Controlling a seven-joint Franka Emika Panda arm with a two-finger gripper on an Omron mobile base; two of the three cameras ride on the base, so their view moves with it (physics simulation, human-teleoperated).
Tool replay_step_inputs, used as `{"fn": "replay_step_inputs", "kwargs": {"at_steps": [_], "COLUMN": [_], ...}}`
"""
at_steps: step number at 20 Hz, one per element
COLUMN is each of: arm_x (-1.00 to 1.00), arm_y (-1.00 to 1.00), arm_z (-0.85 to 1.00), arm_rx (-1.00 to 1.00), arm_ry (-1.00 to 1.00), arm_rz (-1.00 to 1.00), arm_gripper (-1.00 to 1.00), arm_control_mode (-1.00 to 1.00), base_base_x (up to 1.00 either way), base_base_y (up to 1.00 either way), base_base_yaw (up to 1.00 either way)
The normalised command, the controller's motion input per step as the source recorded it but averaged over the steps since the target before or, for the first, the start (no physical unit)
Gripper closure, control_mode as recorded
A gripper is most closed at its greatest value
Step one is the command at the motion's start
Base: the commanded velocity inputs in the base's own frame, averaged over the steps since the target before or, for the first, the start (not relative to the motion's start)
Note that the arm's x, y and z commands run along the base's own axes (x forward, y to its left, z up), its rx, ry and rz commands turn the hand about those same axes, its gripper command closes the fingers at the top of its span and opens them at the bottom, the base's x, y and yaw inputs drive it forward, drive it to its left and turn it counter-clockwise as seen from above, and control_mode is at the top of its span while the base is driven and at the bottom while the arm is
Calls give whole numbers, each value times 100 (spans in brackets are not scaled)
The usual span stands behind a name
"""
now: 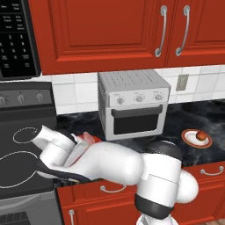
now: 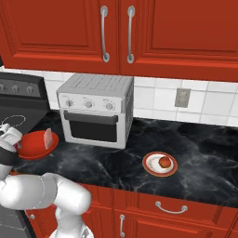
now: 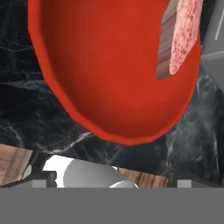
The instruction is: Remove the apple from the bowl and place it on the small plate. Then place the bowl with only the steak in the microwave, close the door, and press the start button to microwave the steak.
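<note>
Gripper (image 2: pixel 14 139) open, holding nothing, poised at the near rim of the bowl (image 3: pixel 109 74). Bowl sits on the black marble counter (image 2: pixel 200 158), at its left end beside the stove (image 1: pixel 22 145). Steak (image 3: pixel 181 37) lies against the bowl's right side. Toaster oven (image 2: pixel 95 109) stands just behind the bowl, to its right. Further right, well apart, the apple (image 2: pixel 164 161) rests on the plate (image 2: pixel 151 167). Microwave (image 1: pixel 15 37) keypad at upper left, lettering too small to read. No brand marks legible on the oven knobs.
</note>
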Motion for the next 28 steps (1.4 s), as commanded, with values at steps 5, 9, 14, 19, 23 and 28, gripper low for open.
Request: {"fn": "replay_step_inputs", "kwargs": {"at_steps": [5, 9, 14, 19, 23, 28], "arm_x": [36, 50, 49, 28, -2, -31], "arm_y": [28, 21, 27, 13, -6, -48], "arm_z": [-17, -52, -52, -23, -15, -23], "arm_rx": [-23, -16, -11, -6, -2, 0], "arm_ry": [8, 11, 14, 6, 0, 0], "arm_rz": [9, 11, 12, 10, 6, 0], "arm_gripper": [-100, -100, -100, -100, -100, -100], "arm_control_mode": [-100, -100, -100, -100, -100, -100], "base_base_x": [0, 0, 0, 0, 0, 0], "base_base_y": [0, 0, 0, 0, 0, 0], "base_base_yaw": [0, 0, 0, 0, 0, 0]}}
